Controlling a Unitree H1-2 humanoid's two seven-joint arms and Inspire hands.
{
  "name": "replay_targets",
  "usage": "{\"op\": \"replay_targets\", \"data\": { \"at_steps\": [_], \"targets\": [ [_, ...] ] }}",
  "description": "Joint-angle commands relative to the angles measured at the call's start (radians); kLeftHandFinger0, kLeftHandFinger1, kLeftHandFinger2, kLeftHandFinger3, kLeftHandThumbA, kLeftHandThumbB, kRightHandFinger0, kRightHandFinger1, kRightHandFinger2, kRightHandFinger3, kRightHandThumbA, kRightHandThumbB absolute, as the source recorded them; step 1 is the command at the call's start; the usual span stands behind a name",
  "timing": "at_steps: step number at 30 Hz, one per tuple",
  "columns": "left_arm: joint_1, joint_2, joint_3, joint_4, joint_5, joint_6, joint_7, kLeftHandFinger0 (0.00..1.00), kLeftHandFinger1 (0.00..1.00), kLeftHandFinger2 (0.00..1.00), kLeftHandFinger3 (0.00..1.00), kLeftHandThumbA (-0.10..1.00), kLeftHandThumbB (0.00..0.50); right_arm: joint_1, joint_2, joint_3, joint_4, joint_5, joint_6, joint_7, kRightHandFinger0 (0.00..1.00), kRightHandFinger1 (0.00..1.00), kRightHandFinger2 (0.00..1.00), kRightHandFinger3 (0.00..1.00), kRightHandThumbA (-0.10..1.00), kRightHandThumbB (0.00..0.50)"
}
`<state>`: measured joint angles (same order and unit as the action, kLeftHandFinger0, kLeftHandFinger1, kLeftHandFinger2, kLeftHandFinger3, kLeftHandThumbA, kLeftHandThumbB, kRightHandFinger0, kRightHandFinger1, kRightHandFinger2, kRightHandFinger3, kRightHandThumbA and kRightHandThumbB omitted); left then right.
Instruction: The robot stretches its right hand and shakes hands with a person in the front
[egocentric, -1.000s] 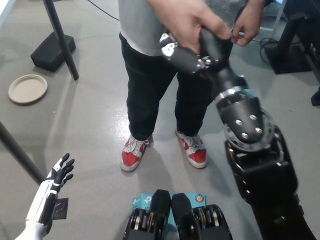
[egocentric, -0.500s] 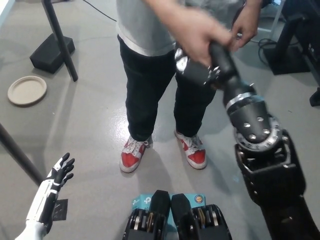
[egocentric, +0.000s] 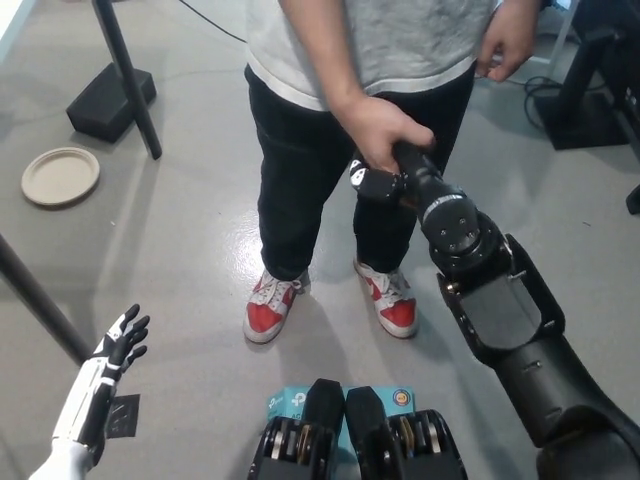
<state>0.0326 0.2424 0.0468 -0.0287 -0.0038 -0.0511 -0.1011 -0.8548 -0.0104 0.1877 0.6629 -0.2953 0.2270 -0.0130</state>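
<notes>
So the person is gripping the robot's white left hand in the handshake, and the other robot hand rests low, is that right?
Not quite. In the head view the person's hand grips the black right hand; the white left hand is the one resting low, open.

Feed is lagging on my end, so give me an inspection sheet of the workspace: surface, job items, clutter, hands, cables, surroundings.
Surface: grey floor, no table in view.
Job's things: a person's hand is wrapped over the robot's right hand; the person stands in front in red and white shoes.
Clutter: a round beige plate lies on the floor at upper left.
Hands: right hand is clasped in the person's grip, its fingers mostly hidden; left hand rests at lower left, fingers apart, holding nothing.
Cables: a dark cable runs along the floor at the top.
Surroundings: a black stand base with a slanted pole at upper left; dark equipment at upper right.
</notes>
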Motion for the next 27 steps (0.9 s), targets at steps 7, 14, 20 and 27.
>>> {"op": "replay_targets", "data": {
  "at_steps": [7, 14, 20, 27],
  "targets": [
    [-0.023, 0.024, 0.0, -0.033, -0.004, -0.014, -0.022, 1.0, 1.0, 1.0, 1.0, 1.0, 0.171, 0.151, -0.037, 0.02, -0.772, -0.053, 0.115, 0.065, 1.0, 1.0, 1.0, 1.0, 0.11, 0.001],
    [-0.027, 0.022, 0.003, -0.029, -0.006, -0.012, -0.02, 1.0, 1.0, 1.0, 1.0, 1.0, 0.191, 0.166, -0.011, 0.031, -1.338, -0.135, 0.243, 0.181, 1.0, 1.0, 1.0, 1.0, 0.18, 0.011],
    [-0.031, 0.026, 0.0, -0.023, -0.005, -0.012, -0.025, 1.0, 1.0, 1.0, 1.0, 1.0, 0.18, 0.156, 0.003, 0.052, -1.478, -0.217, 0.243, 0.189, 1.0, 1.0, 1.0, 1.0, 0.23, 0.016],
    [-0.019, 0.019, -0.001, -0.025, -0.004, -0.002, -0.021, 1.0, 1.0, 1.0, 1.0, 1.0, 0.197, 0.149, 0.002, -0.014, -1.175, -0.093, 0.243, 0.202, 1.0, 1.0, 1.0, 1.0, 0.02, 0.005]
  ]
}}
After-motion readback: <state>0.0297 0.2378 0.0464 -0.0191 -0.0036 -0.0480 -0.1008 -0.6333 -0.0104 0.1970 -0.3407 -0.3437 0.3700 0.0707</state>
